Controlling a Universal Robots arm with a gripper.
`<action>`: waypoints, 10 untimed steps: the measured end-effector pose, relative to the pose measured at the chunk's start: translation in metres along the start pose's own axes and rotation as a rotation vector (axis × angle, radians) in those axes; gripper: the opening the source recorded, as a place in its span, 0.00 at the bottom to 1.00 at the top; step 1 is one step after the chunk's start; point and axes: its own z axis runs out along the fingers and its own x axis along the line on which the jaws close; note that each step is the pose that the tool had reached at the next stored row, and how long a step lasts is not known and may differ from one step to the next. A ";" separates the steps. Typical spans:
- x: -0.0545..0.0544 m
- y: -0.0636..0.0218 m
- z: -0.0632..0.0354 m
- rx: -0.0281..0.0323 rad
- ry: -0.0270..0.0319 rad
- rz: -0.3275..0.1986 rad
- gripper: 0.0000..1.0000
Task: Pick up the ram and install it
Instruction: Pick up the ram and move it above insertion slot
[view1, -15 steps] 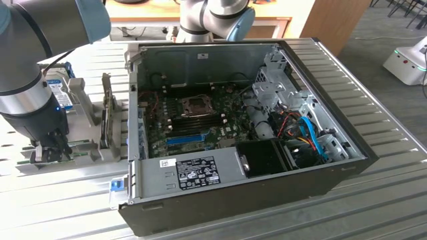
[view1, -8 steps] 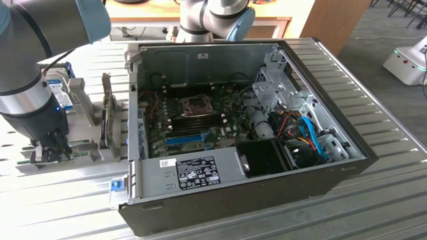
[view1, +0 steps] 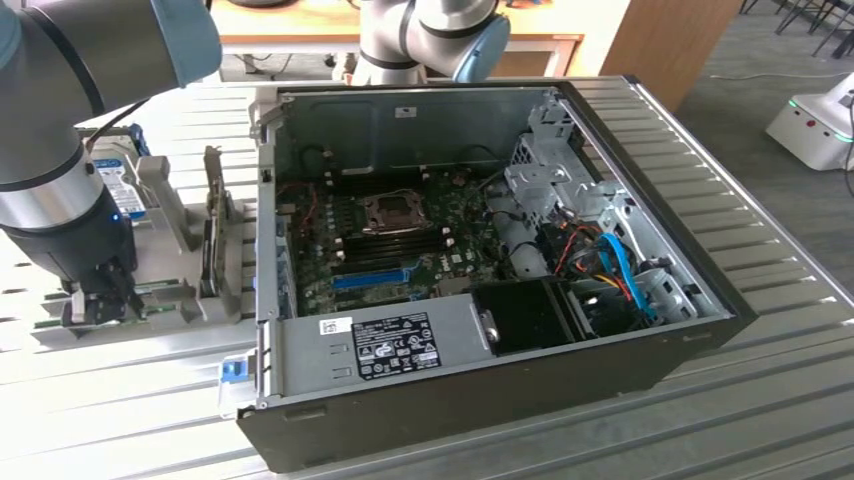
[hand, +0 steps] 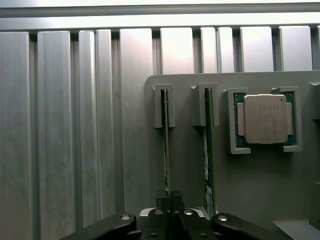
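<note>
The ram, a thin green stick, stands on edge in a slot of the grey holder. My gripper is down over its middle, with one dark finger on each side pressed against the board, so it is shut on it. The stick still sits in its slot. A second green stick with a pale label stands in the neighbouring slot. In the exterior view my gripper reaches down into the holder at the exterior view's left, beside the open computer case.
A processor chip lies in a pocket of the holder beside the sticks. A silver hard drive stands behind my arm. The motherboard lies exposed inside the case, with a blue slot. Everything rests on a ribbed metal table.
</note>
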 end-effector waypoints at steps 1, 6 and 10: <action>0.000 0.0000 0.0000 0.0000 -0.0001 0.000 0.16; 0.000 0.0000 0.0000 0.0000 -0.0001 0.000 0.12; 0.000 0.0000 0.0000 0.0000 -0.0001 0.000 0.12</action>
